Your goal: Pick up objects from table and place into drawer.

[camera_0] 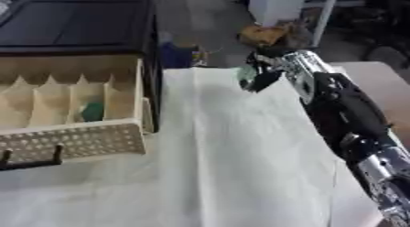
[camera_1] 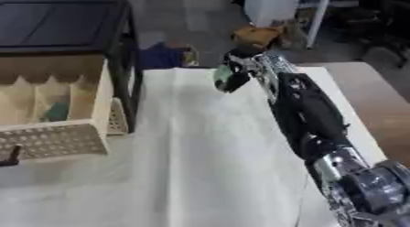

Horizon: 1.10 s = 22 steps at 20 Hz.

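A white cloth (camera_0: 232, 166) covers the worktop. At the worktop's left edge a black cabinet (camera_0: 76, 24) carries an open drawer (camera_0: 76, 141) with a perforated cream front and a dark handle; upright dividers split it into narrow compartments, and a green object (camera_0: 93, 110) lies in one of the right-hand compartments. The right arm (camera_0: 344, 111) reaches in from the lower right corner toward the far edge of the cloth. The right hand (camera_0: 268, 68) has its fingers curled around a small pale green object (camera_0: 246, 74), at the cloth's far edge; it is held clear of the cloth.
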Motion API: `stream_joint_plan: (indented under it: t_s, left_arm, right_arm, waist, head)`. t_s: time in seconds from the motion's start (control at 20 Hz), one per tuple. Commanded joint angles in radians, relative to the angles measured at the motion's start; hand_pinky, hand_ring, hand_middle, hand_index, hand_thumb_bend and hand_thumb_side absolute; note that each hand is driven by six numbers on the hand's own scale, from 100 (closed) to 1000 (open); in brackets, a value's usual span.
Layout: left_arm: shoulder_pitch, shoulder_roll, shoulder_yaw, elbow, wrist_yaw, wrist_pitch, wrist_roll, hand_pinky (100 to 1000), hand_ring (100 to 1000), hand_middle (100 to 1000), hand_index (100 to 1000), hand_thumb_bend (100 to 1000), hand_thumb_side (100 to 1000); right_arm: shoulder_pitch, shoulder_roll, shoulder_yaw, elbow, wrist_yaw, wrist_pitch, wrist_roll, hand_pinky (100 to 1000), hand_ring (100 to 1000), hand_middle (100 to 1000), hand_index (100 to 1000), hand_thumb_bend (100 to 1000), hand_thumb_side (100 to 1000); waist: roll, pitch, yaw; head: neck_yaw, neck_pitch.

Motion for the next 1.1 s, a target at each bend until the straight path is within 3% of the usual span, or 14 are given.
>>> stream_joint_plan:
  t_s: [0.05, 0.4, 0.55, 0.6, 0.65, 1.1]
  left_arm:
    - [-0.009, 0.026, 0.014, -0.012, 0.005, 0.007, 0.002, 100, 100, 100, 697, 167, 957]
    - [-0.008, 0.037, 0.013, -0.012, 0.015, 0.016, 0.004, 100, 100, 100, 697, 170, 949]
    - [-0.007, 0.039, 0.012, -0.012, 0.017, 0.018, 0.002, 100, 100, 100, 695, 164, 948]
    - [-0.007, 0.040, 0.011, -0.012, 0.018, 0.019, 0.002, 100, 100, 100, 695, 164, 948]
    - [-0.007, 0.040, 0.010, -0.012, 0.018, 0.020, 0.001, 100, 100, 100, 695, 164, 947]
    - [-0.007, 0.047, 0.005, -0.012, 0.026, 0.033, -0.002, 100, 100, 100, 692, 165, 943]
  right_arm:
    - [-0.040, -0.009, 0.009, -0.034, -0.007, -0.017, 0.006, 235, 534, 535, 646, 100, 463]
    - [-0.078, 0.006, 0.033, -0.071, -0.042, -0.043, 0.012, 220, 523, 521, 632, 100, 528]
    - [-0.092, 0.015, 0.041, -0.088, -0.059, -0.049, 0.018, 218, 521, 519, 632, 100, 502]
    - [-0.097, 0.019, 0.045, -0.092, -0.067, -0.051, 0.022, 218, 521, 520, 632, 100, 585]
    - [-0.102, 0.022, 0.048, -0.096, -0.074, -0.053, 0.025, 218, 521, 519, 632, 100, 505]
    - [-0.150, 0.051, 0.075, -0.114, -0.126, -0.063, 0.050, 214, 519, 518, 630, 100, 530]
  waist:
    - [0.000, -0.027, -0.004]
    - [-0.007, -0.046, -0.017]
    - [-0.009, -0.053, -0.021]
    - [-0.010, -0.056, -0.022]
    - [-0.010, -0.058, -0.024]
    - [-0.021, -0.081, -0.040]
  head:
    - [0.006, 0.006]
    - [0.028, 0.020]
    - [0.043, 0.030]
    - [0.048, 0.036]
    - [0.052, 0.042]
    - [0.079, 0.094]
